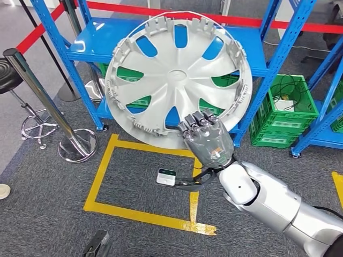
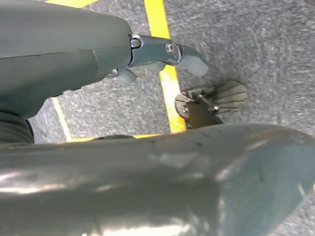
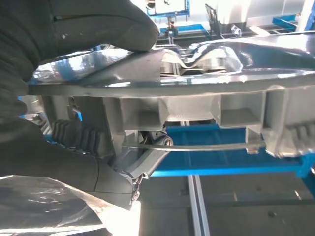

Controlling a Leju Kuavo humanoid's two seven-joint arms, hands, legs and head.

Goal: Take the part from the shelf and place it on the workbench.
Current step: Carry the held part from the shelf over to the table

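The big silver wheel cover [image 1: 178,80] fills the upper middle of the head view. The robot's right hand [image 1: 207,139] holds it by its bottom edge, a little right of the middle of that picture. In the right wrist view you can see the grip up close: the thick thumb [image 3: 104,22] presses on one face of the rim and the dark fingers [image 3: 74,137] curl under the other side. So this hand is closed tight on the part.

The cover looks like it is off the blue shelf [image 1: 101,37] already. It is held up in front of the shelf, tilted, with the shelf boards and a green crate [image 1: 283,112] showing behind it and through its holes. I think the taking part is done.

The placing part is not done. I cannot see a workbench in any picture. Below the cover there is only grey carpet with a yellow tape square [image 1: 141,176] and a small white box [image 1: 166,176] near the hand.

The left hand [image 2: 163,54] hangs down over the floor and the yellow tape. It holds nothing, and the one finger I can see is straight. I cannot tell more, since much of it is hidden.

What is left, I guess, is to carry the cover to the workbench and set it down.
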